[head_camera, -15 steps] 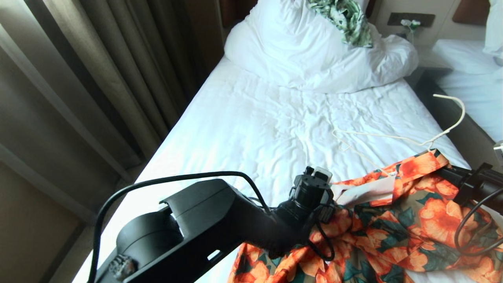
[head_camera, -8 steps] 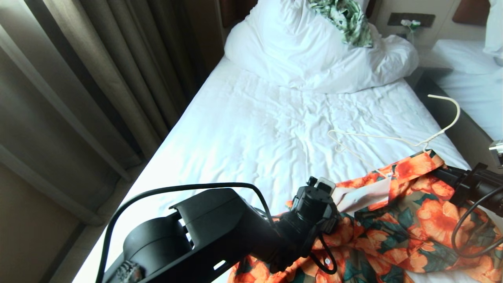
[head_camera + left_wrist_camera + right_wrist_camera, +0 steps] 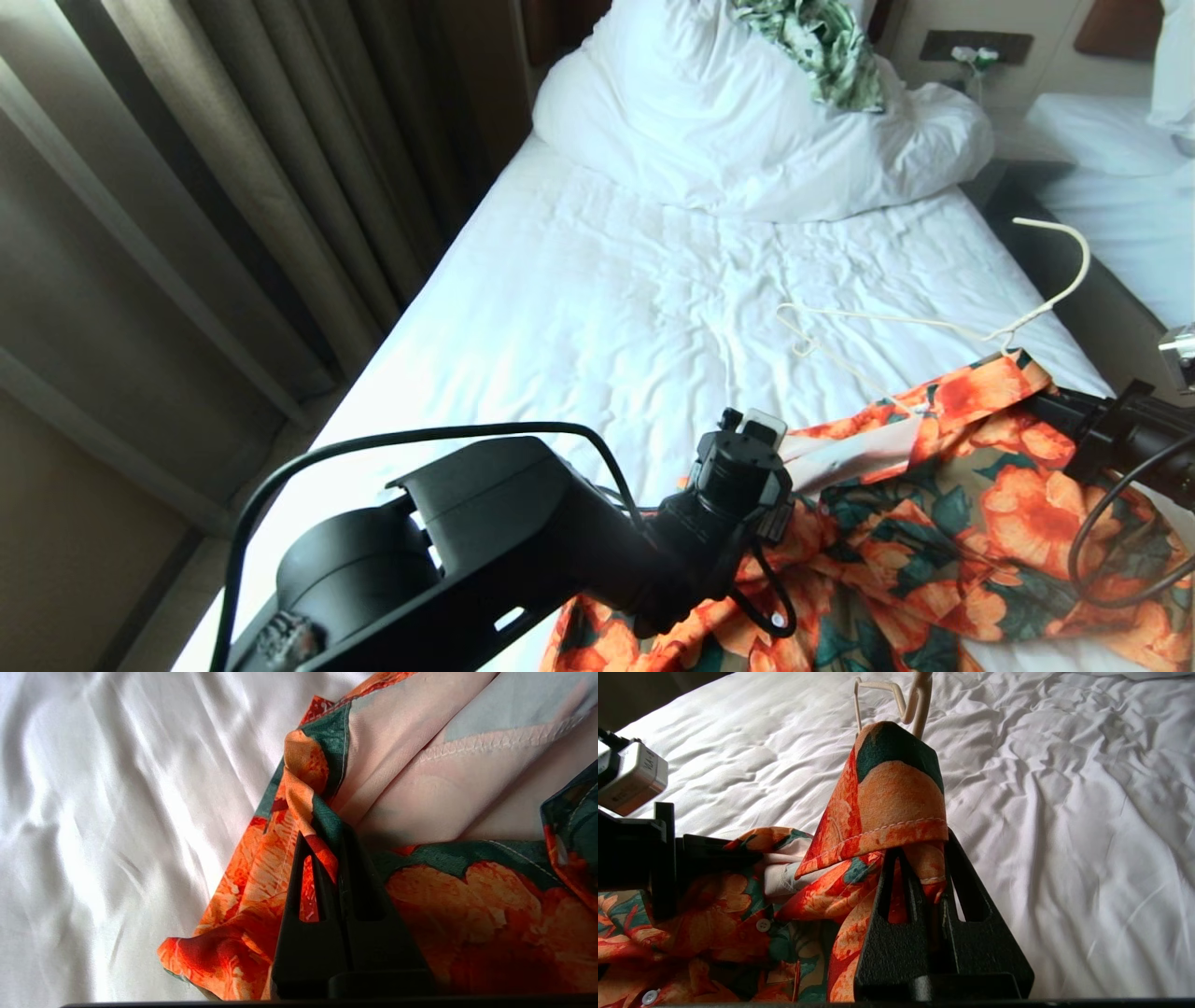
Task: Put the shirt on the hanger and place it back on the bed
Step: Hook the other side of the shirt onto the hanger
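From the head camera, the floral shirt [image 3: 943, 532] lies crumpled at the near right part of the bed [image 3: 607, 308], with one arm of the cream wire hanger [image 3: 943, 325] already tucked in at the collar end and the hook [image 3: 1064, 245] sticking up over the right edge of the mattress. The left gripper [image 3: 794, 453] sits at the open front edge of the shirt, mostly hidden behind its own wrist; the right gripper [image 3: 1032, 397] is at the collar corner. A green leaf-print garment [image 3: 822, 47] lies well apart on the bunched duvet [image 3: 747, 131]

In the left wrist view, the left gripper [image 3: 334, 847] is pinched together on a thin fold of the front hem. Only a narrow bite of cloth lies between the jaws, so a hard pull could let the slick fabric slide out

In the right wrist view, the right gripper [image 3: 934, 861] is clamped on the collar cloth, which drapes over its tips, and the hanger's wire [image 3: 910, 700] rises just behind. Whether the wire is caught in that pinch cannot be told. If only cloth is held, spreading the shirt may drag the hanger out of the neck or tip it off the bed's side; pulling unevenly could also twist the free shoulder shut and block the hanger's bare arm
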`<state>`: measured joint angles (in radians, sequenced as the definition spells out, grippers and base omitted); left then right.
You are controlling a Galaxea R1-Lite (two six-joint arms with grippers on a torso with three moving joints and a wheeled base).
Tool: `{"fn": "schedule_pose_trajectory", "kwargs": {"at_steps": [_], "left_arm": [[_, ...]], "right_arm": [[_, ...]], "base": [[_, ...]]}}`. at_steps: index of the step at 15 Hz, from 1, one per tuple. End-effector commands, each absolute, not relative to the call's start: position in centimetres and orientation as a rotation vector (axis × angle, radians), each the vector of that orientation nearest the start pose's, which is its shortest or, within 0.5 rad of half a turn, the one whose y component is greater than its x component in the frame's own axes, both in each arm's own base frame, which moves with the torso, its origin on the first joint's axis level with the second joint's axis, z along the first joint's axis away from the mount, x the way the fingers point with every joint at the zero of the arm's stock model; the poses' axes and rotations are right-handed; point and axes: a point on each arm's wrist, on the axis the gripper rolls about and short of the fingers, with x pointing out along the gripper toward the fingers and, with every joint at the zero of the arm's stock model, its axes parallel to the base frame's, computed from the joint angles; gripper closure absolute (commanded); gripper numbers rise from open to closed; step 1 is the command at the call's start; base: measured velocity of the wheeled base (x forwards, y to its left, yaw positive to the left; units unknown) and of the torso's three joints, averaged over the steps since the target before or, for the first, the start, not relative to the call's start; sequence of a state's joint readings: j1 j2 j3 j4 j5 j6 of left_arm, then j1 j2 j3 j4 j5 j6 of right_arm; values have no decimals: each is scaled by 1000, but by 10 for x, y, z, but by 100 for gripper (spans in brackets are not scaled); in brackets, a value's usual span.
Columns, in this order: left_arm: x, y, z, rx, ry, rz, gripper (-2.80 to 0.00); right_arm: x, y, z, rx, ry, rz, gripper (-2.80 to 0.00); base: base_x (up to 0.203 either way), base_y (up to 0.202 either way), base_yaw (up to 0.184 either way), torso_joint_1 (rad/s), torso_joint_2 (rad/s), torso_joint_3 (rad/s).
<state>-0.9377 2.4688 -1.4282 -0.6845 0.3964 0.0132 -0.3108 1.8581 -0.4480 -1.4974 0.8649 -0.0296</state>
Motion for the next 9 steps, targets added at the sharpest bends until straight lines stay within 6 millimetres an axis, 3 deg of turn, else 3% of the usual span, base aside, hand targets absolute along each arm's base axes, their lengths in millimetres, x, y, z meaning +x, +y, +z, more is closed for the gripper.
{"fn": "schedule_pose_trajectory", "kwargs": {"at_steps": [1, 6, 9], "left_arm": [[291, -379, 62, 196, 249, -532, 0], [270, -356, 117, 76, 220, -536, 0], [252, -347, 122, 61, 246, -552, 0]], "right_arm": [[275, -70, 142, -96, -109, 560, 0], [273, -56, 176, -31, -189, 588, 0], [264, -41, 202, -3, -250, 645, 0]], "base": [[0, 0, 0, 0, 0, 0], [0, 0, 0, 0, 0, 0], [0, 0, 0, 0, 0, 0]]}}
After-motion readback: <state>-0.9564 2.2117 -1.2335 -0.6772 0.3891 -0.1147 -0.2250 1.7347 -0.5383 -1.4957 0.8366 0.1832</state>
